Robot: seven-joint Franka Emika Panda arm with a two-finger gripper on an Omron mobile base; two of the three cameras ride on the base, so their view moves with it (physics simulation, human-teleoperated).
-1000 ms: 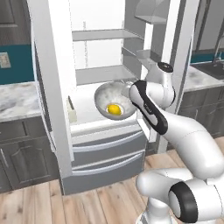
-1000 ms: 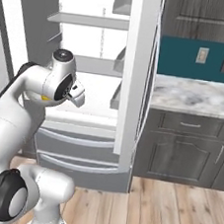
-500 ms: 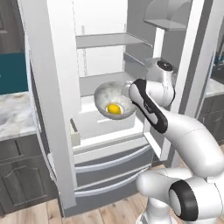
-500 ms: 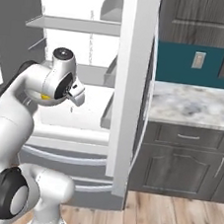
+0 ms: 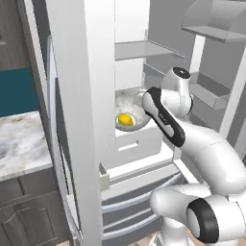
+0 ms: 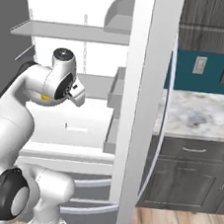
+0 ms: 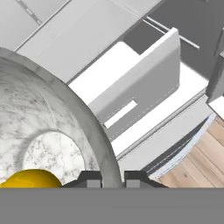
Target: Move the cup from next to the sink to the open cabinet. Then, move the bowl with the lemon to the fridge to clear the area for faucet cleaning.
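So right now the gripper (image 7: 113, 178) is clamped on the rim of the bowl (image 7: 48, 131), one finger on each side of the wall, as the hand view shows. The bowl is pale mottled marble-looking, and the lemon (image 7: 30, 178) sits inside it, down on the bottom near the gripper side.

From the left base view, the bowl (image 5: 129, 106) is held up inside the open fridge (image 5: 96, 86), above a white drawer-like bin (image 5: 139, 141) and below a shelf (image 5: 139, 49). The lemon (image 5: 125, 120) shows bright yellow in the low side of the bowl, which looks tilted a bit toward the camera. The arm reaches in from the right, with its wrist just beside the bowl.

The right base view has the arm in front of the fridge interior, with the fridge door (image 6: 145, 103) standing open edge-on and a marbled counter (image 6: 198, 114) off to the right.
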